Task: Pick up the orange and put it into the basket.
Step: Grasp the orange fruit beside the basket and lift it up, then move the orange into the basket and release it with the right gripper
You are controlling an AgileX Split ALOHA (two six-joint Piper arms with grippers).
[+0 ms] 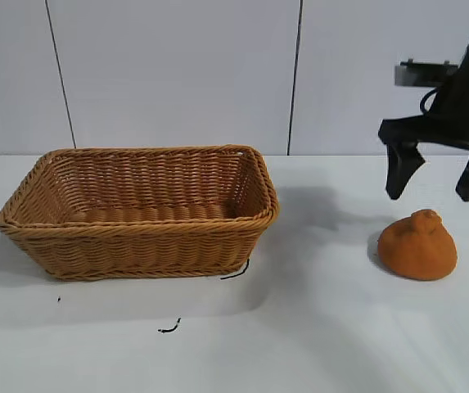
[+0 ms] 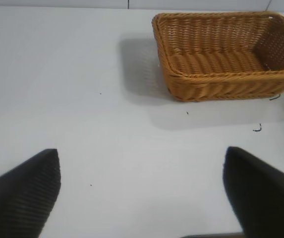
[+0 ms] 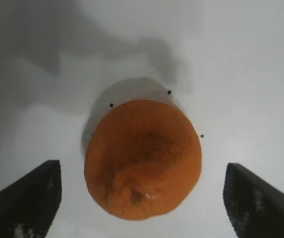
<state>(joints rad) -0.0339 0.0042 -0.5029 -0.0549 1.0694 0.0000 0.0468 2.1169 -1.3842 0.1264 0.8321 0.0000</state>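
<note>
The orange (image 1: 417, 246) sits on the white table at the right, its knobby stem end up. It also shows in the right wrist view (image 3: 142, 158), between and below the two fingers. My right gripper (image 1: 437, 184) hangs open just above the orange, not touching it. The wicker basket (image 1: 21, 214) stands empty at the left centre of the table and shows in the left wrist view (image 2: 167, 69). My left gripper (image 2: 142, 163) is open and empty over bare table, away from the basket, and is out of the exterior view.
The white table (image 1: 324, 327) carries a few small black marks (image 1: 169, 327) in front of the basket. A grey panelled wall (image 1: 177, 74) stands behind. A gap of bare table lies between the basket and the orange.
</note>
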